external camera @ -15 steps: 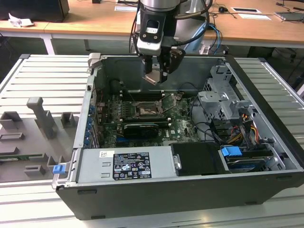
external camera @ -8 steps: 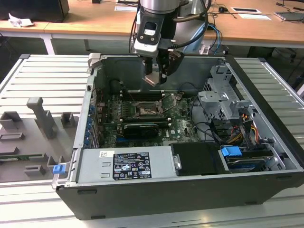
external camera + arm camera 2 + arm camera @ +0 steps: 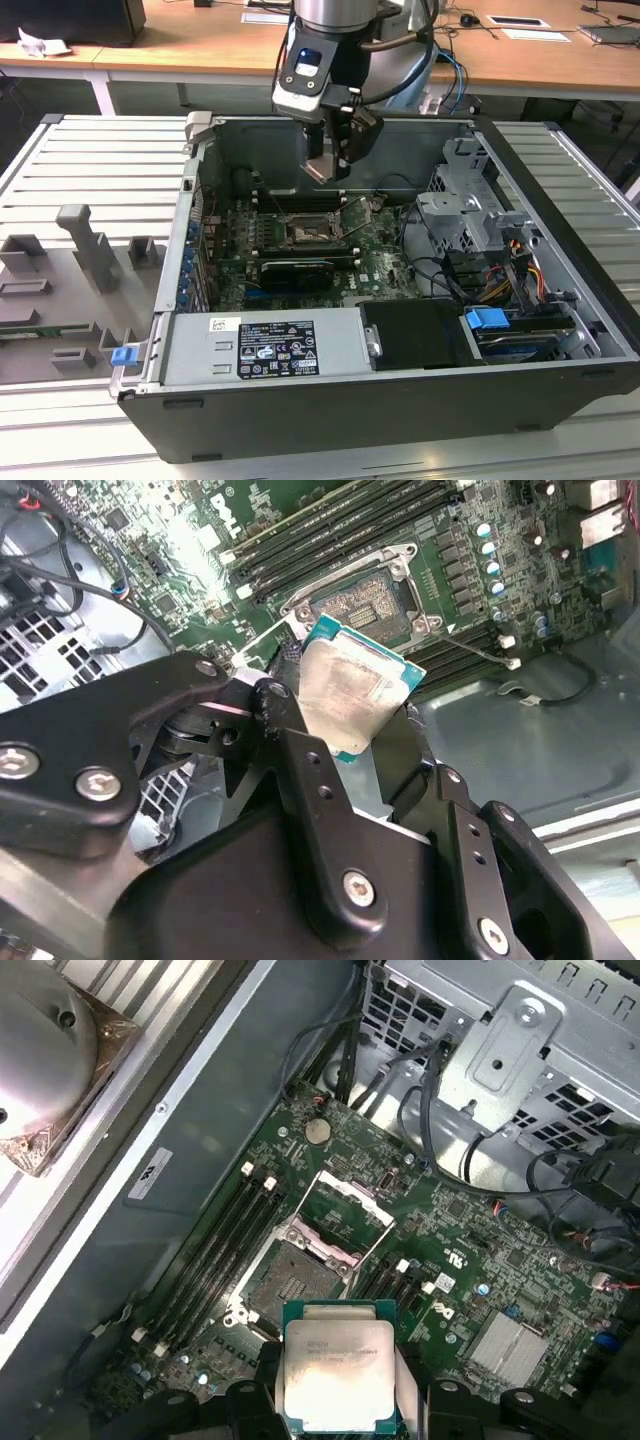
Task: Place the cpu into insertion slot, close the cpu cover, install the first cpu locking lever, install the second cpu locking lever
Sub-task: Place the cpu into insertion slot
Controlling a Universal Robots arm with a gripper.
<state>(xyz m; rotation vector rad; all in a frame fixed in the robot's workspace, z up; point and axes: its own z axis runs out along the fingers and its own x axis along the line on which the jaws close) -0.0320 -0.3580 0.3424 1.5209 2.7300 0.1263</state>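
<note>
Above one open case [image 3: 300, 425], one gripper [image 3: 327, 168] clamped on one cpu [image 3: 338, 1375], cpu held apart from one bare slot [image 3: 290, 1282] below, one cover [image 3: 357, 1197] flipped open at the slot's side toward the exterior view's right

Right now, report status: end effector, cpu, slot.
End effector shut on cpu, above the board. Insertion slot open, empty. Cpu cover raised. End effector over slot.

Bright, even room light fills the exterior view, though the computer case [image 3: 330, 425] is shadowed inside. Glare whitens the green circuit board [image 3: 190, 555] in the second wrist view. In the first wrist view a rounded metal part [image 3: 40, 1040] is overexposed and the cpu [image 3: 335, 1375] gleams.
</note>
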